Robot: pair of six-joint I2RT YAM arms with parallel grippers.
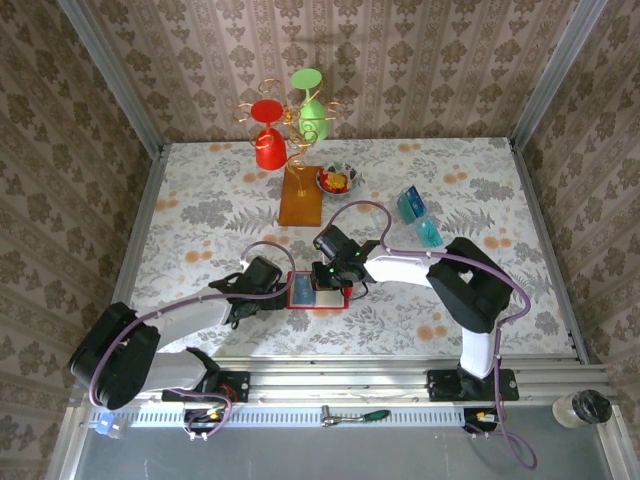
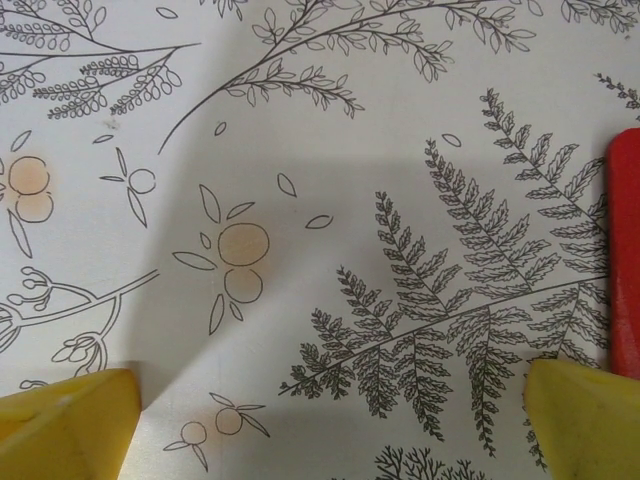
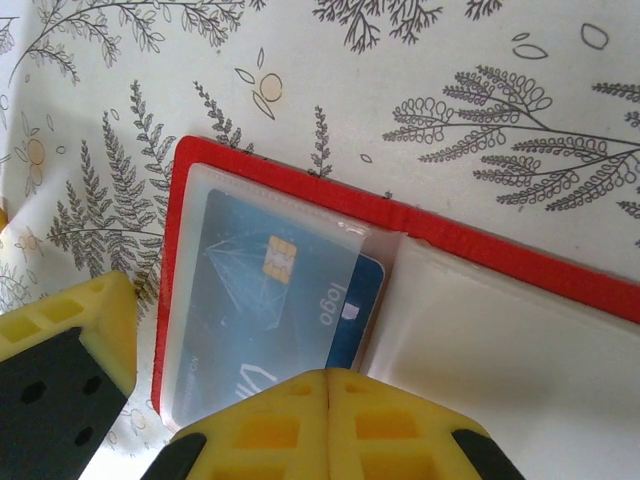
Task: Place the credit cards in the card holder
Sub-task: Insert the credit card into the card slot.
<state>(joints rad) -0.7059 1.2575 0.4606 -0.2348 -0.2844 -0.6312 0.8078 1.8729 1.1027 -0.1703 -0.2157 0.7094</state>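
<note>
while my right jaws are clenched shut on nothing over the open card holder, my left jaws stand released and wide above the table. the holder's red edge lies just beside one finger. a teal credit card sits tucked in its clear pocket. more cards lie well apart, far right.

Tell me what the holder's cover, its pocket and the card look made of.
Cover: red, smooth and slightly glossy with a thick rounded edge; probably vinyl or faux leather. Pocket: soft translucent plastic film; the print beneath shows milky through it. Card: blue printed plastic, seemingly stiff, with a metallic gold chip.
</note>
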